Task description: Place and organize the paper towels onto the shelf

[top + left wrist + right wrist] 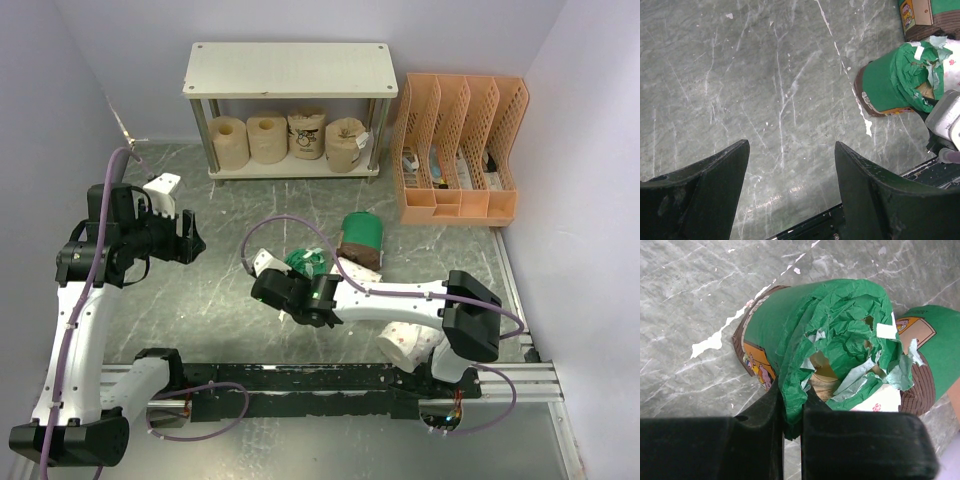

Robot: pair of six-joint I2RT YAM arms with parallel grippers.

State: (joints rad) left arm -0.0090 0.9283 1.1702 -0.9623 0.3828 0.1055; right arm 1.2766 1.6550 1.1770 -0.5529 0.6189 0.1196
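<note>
Right fingers [855,445] tight on green-wrapped roll [785,325].

Top camera overlooks the bench [220,300] from its near edge; both close, downward wrist cameras share the green roll [790,325].

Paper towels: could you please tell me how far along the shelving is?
Done: four tan rolls sit on the shelf's lower board. In hand: the right gripper pinches a lying green roll's wrapper. Remaining: the other green roll and the pink-dotted white rolls; left gripper open.
</note>
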